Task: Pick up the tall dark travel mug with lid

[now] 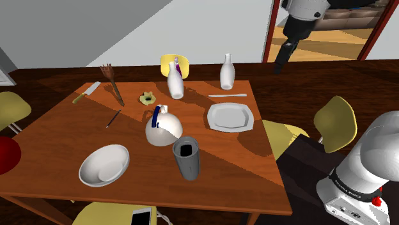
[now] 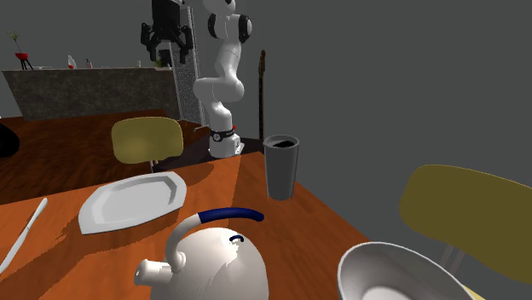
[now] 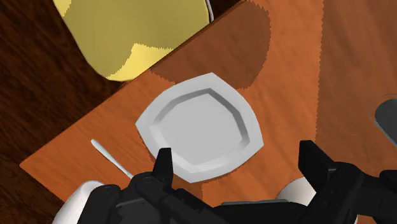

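Claw point(image 3: 236, 153) open, empty, high above the white plate point(image 3: 200, 127) near the wooden worktop point(image 1: 236, 153) edge. Dark grey travel mug point(image 1: 187, 160) stands upright by another edge, near the kettle point(image 1: 161, 128); dark floor point(image 3: 25, 76) beyond.

Arm: the white Franka arm with dark joints point(image 1: 364, 160) starts low at the shoulder view's right, goes up and bends over toward that view's left.
Hand: the all-black two-finger gripper point(image 3: 238, 156) hangs high in the air and points down.
Fingers: the two black fingers point(image 3: 164, 167) stand wide apart, touching nothing.
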Available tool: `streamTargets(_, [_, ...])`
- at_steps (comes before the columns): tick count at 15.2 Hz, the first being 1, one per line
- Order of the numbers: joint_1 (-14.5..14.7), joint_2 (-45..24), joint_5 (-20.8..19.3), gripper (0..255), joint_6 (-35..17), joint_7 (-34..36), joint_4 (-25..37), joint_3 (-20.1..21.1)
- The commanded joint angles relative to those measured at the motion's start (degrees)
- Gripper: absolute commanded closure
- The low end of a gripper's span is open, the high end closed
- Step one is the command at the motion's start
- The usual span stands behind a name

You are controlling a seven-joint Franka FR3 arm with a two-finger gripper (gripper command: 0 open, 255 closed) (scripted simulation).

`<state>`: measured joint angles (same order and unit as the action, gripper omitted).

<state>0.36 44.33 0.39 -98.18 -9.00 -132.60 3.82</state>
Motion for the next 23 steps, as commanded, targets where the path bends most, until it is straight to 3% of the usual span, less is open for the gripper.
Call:
streamTargets(1, [0.0, 0.0, 0.0, 0, 0.0, 0.0, 0.0, 0.0])
streamTargets(14, [0.3, -13.2, 6.4, 0, -7.0, 26.4, 3.4, 18.4])
streamTargets(19, [-0.8, -22.2, 5.7, 0, -9.5, 37.2, 8.6, 25.5])
streamTargets(23, [-1.9, -31.0, 2.7, 0, -11.1, 46.7, 14.2, 31.1])
